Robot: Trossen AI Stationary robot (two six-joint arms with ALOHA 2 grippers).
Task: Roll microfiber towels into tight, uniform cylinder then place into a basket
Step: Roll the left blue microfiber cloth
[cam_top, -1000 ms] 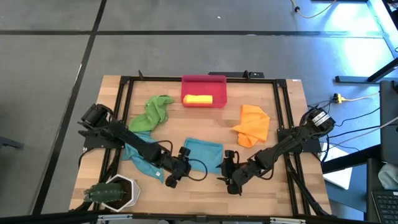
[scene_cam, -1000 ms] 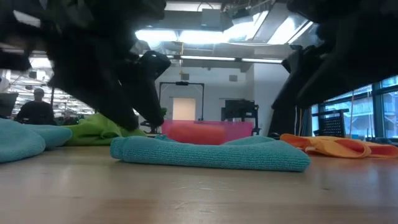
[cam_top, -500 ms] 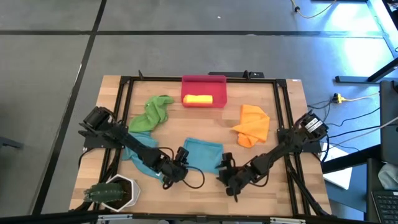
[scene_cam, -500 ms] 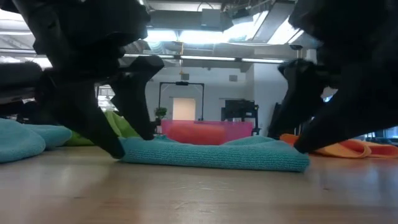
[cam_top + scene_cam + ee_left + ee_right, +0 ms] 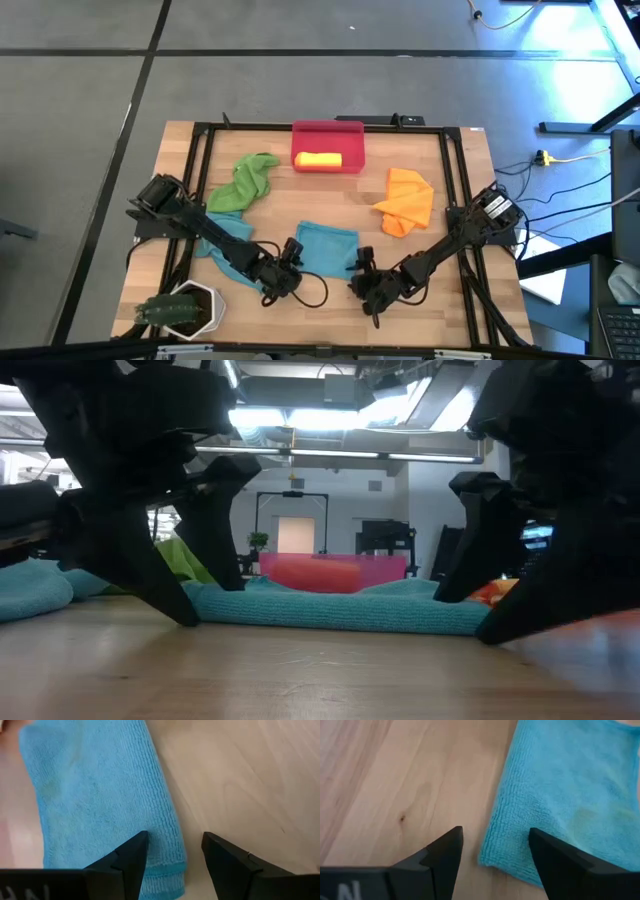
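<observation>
Evidently folded, nubby teal towel [image 5: 327,246] between splayed end effectors.

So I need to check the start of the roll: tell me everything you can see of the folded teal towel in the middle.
The folded teal towel is soft ribbed microfiber, folded flat into a layered rectangle, not yet rolled. It lies on the wooden table at centre front, nearer than the basket. The left pincer and right pincer, both open, straddle its two near corners, fingertips down at the table.
</observation>
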